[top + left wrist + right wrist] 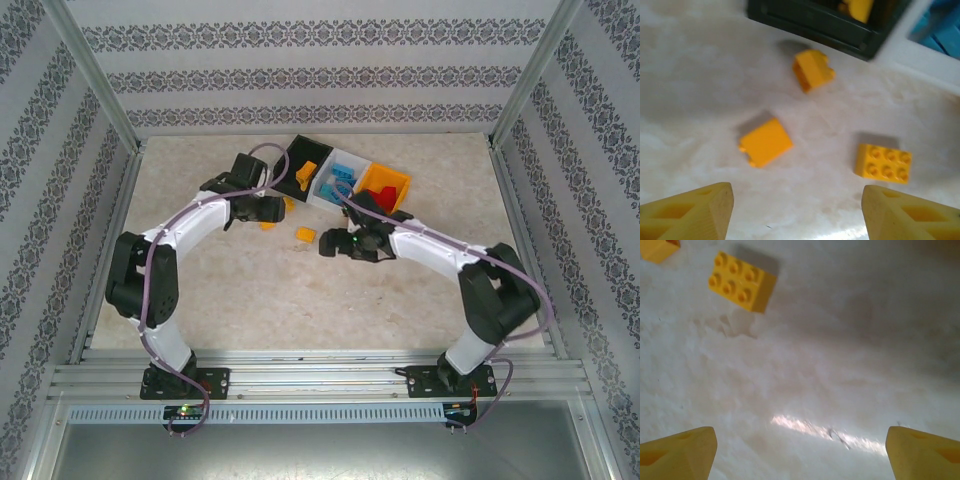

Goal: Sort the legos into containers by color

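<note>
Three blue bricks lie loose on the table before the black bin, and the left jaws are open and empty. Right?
No. The three loose bricks are orange-yellow, not blue; the left wrist view shows it. They lie on the table before the black bin, and the left gripper has its jaws open and empty.

Three legos (765,142) lie on the table (250,300) just before the row of containers (300,152), which hold others.
</note>
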Available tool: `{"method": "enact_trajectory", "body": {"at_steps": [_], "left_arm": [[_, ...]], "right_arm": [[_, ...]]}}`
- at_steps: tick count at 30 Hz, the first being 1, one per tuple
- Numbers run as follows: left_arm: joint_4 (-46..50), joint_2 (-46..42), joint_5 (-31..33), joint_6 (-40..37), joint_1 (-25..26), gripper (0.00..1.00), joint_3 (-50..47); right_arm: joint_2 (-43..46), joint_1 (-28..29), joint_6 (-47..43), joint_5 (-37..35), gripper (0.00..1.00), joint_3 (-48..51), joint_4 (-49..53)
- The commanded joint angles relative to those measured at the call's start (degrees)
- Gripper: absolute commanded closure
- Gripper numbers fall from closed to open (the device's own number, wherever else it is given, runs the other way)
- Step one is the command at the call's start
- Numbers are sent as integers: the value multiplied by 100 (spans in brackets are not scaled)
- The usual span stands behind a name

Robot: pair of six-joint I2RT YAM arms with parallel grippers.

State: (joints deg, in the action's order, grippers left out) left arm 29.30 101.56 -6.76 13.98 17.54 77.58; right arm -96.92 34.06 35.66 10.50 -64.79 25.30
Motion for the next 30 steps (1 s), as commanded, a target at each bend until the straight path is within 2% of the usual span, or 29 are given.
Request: {"method": "enact_trajectory", "body": {"at_steps": [1,6,9,16,26,30], "left_arm": [[433,351,439,120,-155,30,199],[447,246,666,451,-406,23,67],[313,-20,609,577,-556,22,-231],[145,-377,431,578,-720,22,-677],[45,-400,241,580,-727,22,-779],[16,-391,217,555,-727,22,-805]], "right_arm": [[-669,281,52,-414,12,-777,443],[-2011,707,380,-1149,10,-2467,1610],[-2445,827,602,-1582,7,-3016,1964],[-2983,856,967,-2076,8,-3567,2140],[-3543,859,1241,-2378,17,-4273,1936],[-3874,847,1222,-2368,21,-4739,2169]]}}
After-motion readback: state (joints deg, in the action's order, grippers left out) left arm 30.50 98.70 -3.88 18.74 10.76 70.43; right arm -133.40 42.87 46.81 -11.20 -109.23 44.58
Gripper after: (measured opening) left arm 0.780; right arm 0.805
